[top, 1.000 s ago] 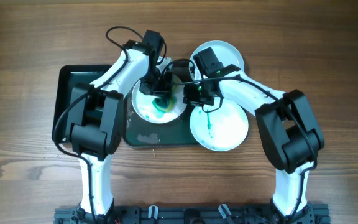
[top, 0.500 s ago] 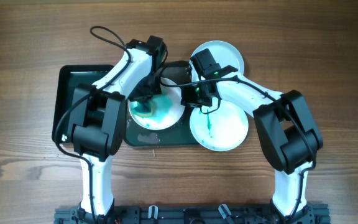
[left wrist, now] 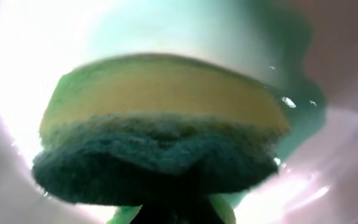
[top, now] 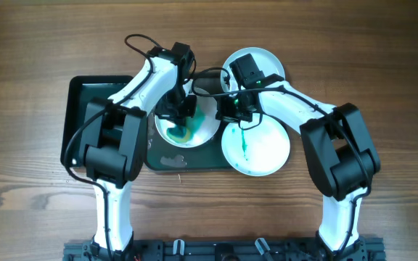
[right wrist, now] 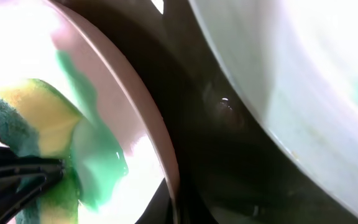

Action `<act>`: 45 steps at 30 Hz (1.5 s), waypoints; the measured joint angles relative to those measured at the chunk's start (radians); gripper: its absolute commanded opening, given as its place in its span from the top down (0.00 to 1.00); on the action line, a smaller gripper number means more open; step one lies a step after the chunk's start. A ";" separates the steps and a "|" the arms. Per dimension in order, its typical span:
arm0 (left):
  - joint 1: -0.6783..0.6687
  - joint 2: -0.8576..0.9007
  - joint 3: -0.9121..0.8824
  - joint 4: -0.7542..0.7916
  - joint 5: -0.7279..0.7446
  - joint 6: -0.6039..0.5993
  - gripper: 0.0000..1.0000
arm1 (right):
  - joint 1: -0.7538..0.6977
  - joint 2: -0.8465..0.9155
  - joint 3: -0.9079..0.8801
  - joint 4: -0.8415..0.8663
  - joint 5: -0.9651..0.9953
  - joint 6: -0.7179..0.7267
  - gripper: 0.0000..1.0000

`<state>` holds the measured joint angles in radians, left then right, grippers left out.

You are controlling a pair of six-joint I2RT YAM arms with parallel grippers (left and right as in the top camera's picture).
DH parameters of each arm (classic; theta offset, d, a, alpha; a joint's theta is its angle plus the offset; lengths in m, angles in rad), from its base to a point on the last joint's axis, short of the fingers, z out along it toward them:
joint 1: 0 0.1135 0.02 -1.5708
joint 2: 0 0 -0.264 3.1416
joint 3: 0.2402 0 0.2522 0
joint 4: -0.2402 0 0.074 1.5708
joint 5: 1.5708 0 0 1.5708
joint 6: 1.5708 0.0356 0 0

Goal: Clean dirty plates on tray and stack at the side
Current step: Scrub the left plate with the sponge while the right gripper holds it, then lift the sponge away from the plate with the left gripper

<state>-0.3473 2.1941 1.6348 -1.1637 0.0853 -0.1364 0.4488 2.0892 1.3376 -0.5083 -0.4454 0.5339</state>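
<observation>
A white plate (top: 203,129) smeared with green lies on the dark tray (top: 84,98). My left gripper (top: 181,112) is shut on a yellow and green sponge (top: 177,133) and presses it onto that plate; the sponge fills the left wrist view (left wrist: 160,140). My right gripper (top: 222,114) is shut on the plate's right rim (right wrist: 160,146). A second white plate (top: 260,148) with a green streak lies right of the tray, and a third white plate (top: 267,64) lies behind it.
The tray's left half is bare dark surface with a raised rim. A grey smear (top: 171,159) sits at the tray's front edge. Wooden tabletop (top: 383,72) surrounds everything. A black cable loops above the left arm.
The left gripper with the sponge swept left over the plate and came back towards its middle, spreading the green. The right gripper kept its hold on the rim.
</observation>
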 measured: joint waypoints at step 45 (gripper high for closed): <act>-0.080 -0.027 -0.008 0.230 0.130 -0.108 0.96 | -0.008 0.000 0.002 -0.005 0.005 -0.031 0.96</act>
<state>-0.4274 2.1670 1.6268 -0.9333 0.2157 -0.2440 0.4412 2.0888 1.3396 -0.5133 -0.4404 0.5030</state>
